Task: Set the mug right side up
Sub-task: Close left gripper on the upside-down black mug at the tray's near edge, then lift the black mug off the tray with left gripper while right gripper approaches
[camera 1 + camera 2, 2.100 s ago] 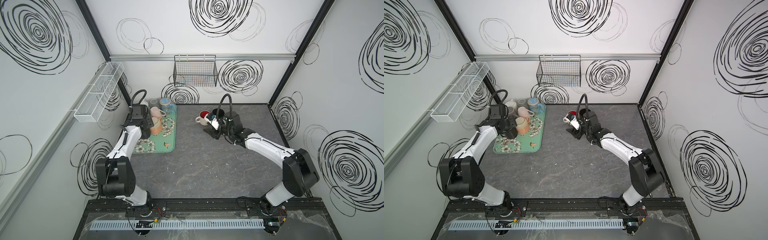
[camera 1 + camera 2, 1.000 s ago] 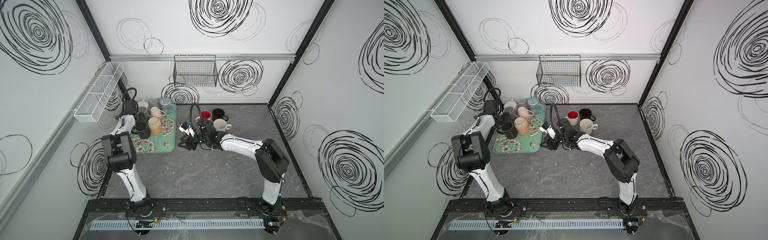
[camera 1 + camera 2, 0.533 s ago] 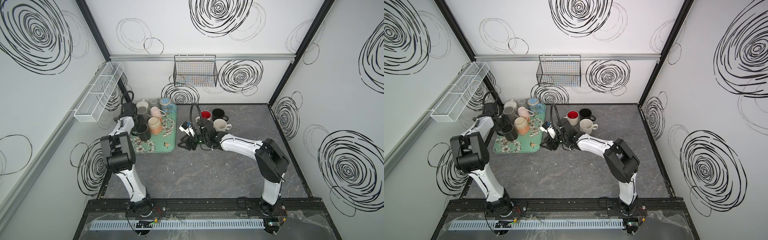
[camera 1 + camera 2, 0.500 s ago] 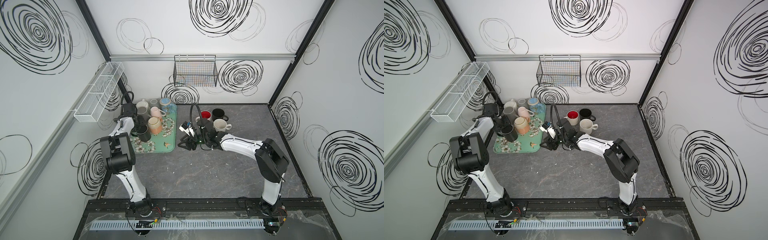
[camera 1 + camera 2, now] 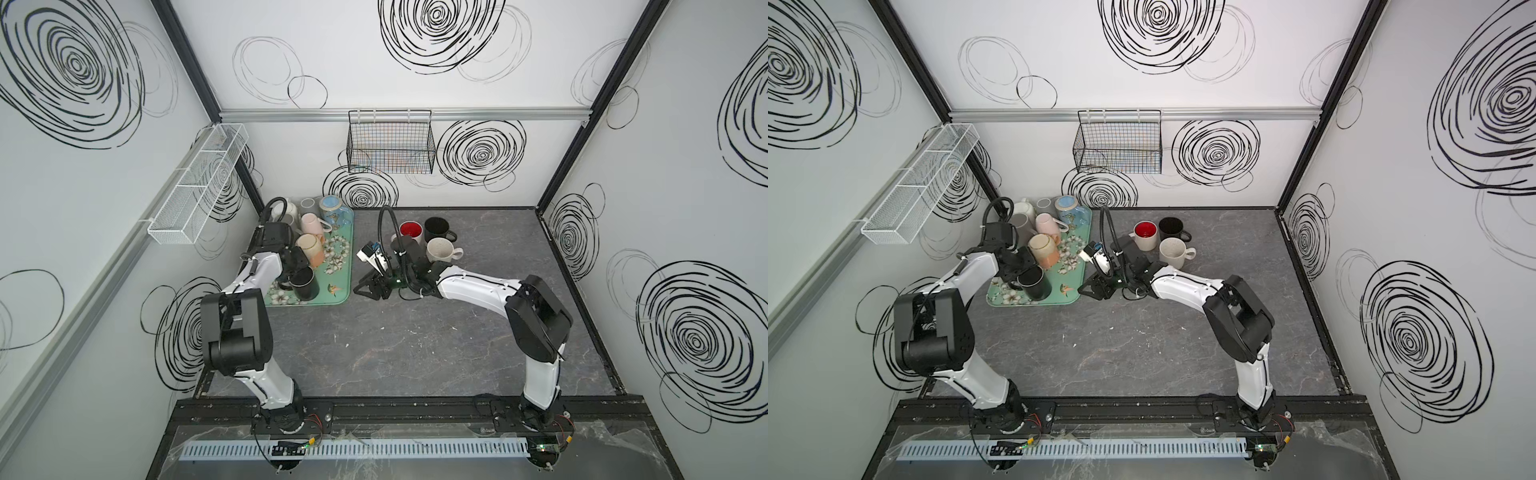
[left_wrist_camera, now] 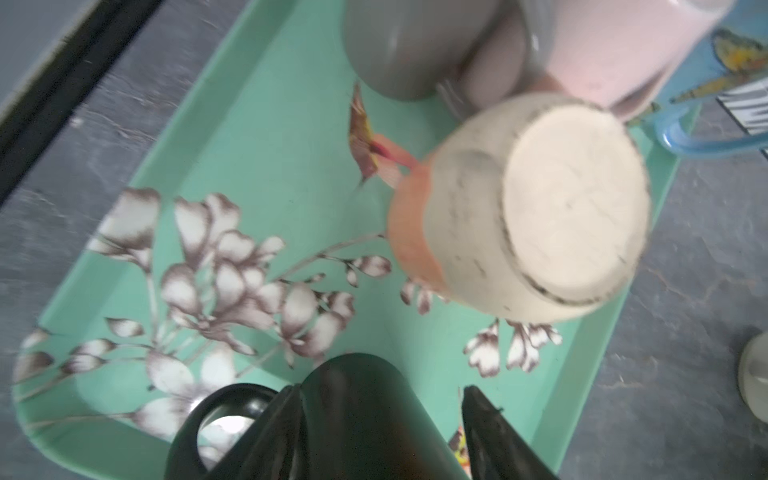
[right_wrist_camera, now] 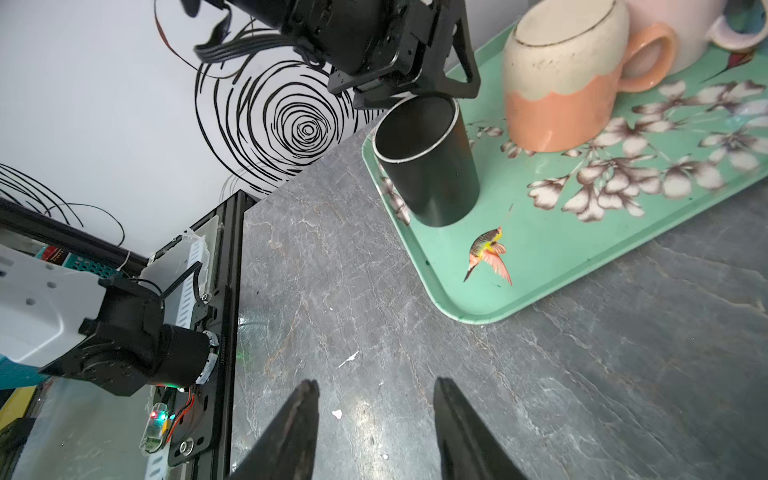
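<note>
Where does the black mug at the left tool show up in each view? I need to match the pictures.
Top view: black mug in the left tool, at the tray's near end.
Top view: same spot.
Left wrist: between the tool's fingers, closest to the lens.
Right wrist: under the left tool, mouth visible.
Landmark: the upside-down peach mug beside it, in all four.

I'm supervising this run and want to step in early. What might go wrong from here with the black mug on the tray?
1. The left gripper holds the black mug upright near the tray edge; a slip might send it rolling onto the table.
2. The upturned peach mug stands close by; turning the black mug may knock it.
3. The right gripper hovers open beside the tray, so the arms might clash.
</note>
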`<state>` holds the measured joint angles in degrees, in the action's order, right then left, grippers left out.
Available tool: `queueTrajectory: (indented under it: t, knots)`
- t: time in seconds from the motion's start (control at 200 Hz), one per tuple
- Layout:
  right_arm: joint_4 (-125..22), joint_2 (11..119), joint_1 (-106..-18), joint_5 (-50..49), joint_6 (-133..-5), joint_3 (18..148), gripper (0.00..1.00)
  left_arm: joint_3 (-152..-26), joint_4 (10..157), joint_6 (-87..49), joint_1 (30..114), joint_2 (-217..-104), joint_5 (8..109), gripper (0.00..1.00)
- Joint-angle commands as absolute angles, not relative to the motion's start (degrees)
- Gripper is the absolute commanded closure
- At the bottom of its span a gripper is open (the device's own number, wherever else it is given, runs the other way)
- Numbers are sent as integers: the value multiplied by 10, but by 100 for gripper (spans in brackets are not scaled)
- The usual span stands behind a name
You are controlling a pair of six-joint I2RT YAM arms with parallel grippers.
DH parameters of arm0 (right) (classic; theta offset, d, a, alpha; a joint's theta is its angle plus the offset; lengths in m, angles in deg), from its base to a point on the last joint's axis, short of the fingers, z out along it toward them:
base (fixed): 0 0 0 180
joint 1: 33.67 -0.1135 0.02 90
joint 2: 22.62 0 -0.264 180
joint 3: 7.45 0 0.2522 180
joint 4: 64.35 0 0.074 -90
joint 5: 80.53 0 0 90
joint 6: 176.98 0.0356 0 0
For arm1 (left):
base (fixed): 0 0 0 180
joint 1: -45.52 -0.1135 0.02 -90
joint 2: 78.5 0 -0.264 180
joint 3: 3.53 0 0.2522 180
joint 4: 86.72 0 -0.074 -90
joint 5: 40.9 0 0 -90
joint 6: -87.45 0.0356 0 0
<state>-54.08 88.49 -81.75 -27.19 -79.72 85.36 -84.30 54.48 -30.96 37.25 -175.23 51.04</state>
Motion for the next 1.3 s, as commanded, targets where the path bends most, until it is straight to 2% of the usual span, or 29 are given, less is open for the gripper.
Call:
queueTrajectory:
  t: [0.0,0.145,0.335,0.535,0.931,1.296]
  knots:
    - [-505,899,-827,-288,-777,875,52,-843,541,-326,388,-1729,522,35]
    - [-504,902,-834,-283,-776,875,52,-871,514,-298,373,-1721,491,35]
    - [-493,931,-847,-291,-769,896,52,-910,490,-271,333,-1759,515,35]
    - [-479,977,-871,-294,-769,942,52,-917,490,-271,315,-1796,532,41]
    - [-422,1108,-891,-301,-748,1127,54,-806,526,-278,311,-1764,527,49]
    - [-389,1195,-873,-294,-718,1248,56,-716,540,-289,318,-1690,555,50]
